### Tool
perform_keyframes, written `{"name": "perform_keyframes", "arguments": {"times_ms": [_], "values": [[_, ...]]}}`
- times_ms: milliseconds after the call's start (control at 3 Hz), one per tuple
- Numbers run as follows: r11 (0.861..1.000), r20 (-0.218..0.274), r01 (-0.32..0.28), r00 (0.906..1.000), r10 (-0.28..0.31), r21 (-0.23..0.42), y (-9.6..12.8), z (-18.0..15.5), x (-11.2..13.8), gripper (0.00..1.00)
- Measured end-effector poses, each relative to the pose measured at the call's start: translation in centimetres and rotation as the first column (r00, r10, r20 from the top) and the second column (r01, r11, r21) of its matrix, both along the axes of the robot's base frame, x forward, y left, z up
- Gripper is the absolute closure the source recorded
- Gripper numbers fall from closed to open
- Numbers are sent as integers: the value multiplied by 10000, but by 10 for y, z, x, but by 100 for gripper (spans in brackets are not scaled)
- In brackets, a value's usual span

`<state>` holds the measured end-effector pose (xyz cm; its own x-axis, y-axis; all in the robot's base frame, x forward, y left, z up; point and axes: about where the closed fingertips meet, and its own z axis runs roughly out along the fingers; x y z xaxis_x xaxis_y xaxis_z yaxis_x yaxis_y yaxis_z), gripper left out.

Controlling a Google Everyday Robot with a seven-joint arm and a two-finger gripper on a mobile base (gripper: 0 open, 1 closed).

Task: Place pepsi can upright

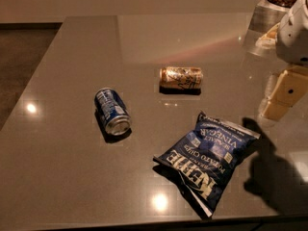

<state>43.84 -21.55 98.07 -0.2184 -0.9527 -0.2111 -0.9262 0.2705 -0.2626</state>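
Note:
The pepsi can (111, 111) is dark blue with white markings and lies on its side on the grey table (72, 57), left of centre, its silver end toward the front. My gripper (284, 95) hangs at the far right edge of the view, above the table, well to the right of the can and apart from it. It holds nothing that shows.
A gold-brown can (181, 78) lies on its side behind and right of the pepsi can. A large blue chip bag (208, 158) lies flat at the front right. A metal container (267, 13) stands at the back right corner. The table's front edge runs along the bottom.

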Motion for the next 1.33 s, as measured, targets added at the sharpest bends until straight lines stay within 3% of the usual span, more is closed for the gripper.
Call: {"name": "perform_keyframes", "arguments": {"times_ms": [667,1000,1333], "values": [[9985,-253,56,9997,-42,553,12,3,7,0],[9949,-511,61,9987,-10,1002,43,0,17,0],[9928,-648,217,9978,-141,1176,94,-7,34,0]]}}
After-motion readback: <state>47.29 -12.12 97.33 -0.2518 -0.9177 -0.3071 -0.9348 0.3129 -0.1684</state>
